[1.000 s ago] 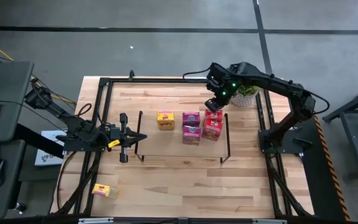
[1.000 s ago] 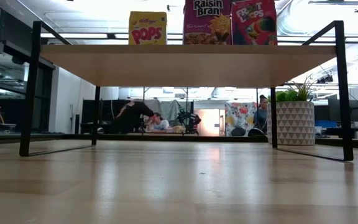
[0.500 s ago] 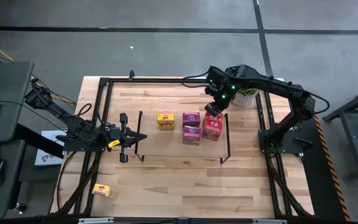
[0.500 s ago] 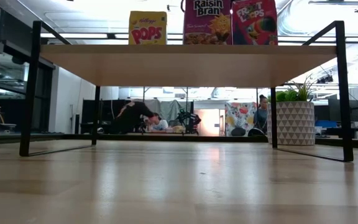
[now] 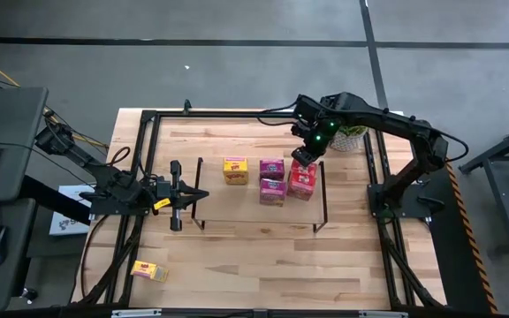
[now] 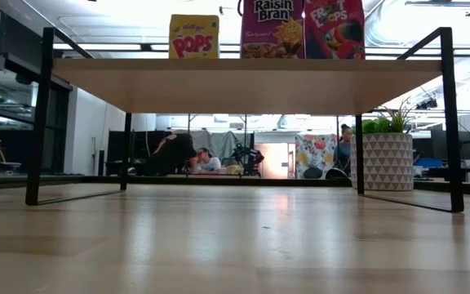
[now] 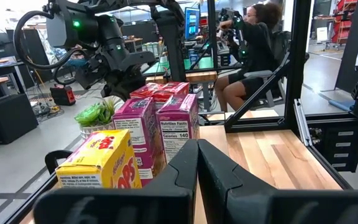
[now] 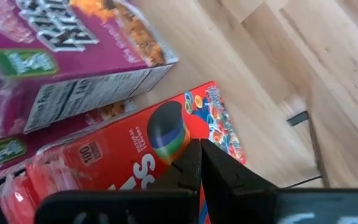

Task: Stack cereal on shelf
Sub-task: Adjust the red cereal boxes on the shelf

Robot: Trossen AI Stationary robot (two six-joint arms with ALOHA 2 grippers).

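Yellow cardboard is lying alone at the tabletop's (image 5: 237, 265) near-left corner: one cereal box (image 5: 149, 271) flat on its side, well apart from the shelf (image 5: 246, 201) and probably waiting for pickup. The left claw (image 5: 198, 195) is hovering just beside the shelf's left edge, fingers pressed together and holding nothing, likely parked clear of the work. On the shelf, a yellow box (image 5: 235, 170) is standing upright, then two magenta boxes (image 5: 272, 181) one behind the other, then the red boxes (image 5: 302, 179) nearest the right edge. The right claw (image 5: 304, 156) is sitting over the rear red box with fingers fully together, seemingly nudging it into line rather than gripping it. Open board is remaining along the shelf's front and left portion; the potted plant (image 5: 350, 134) is crowding the right arm's rear side.
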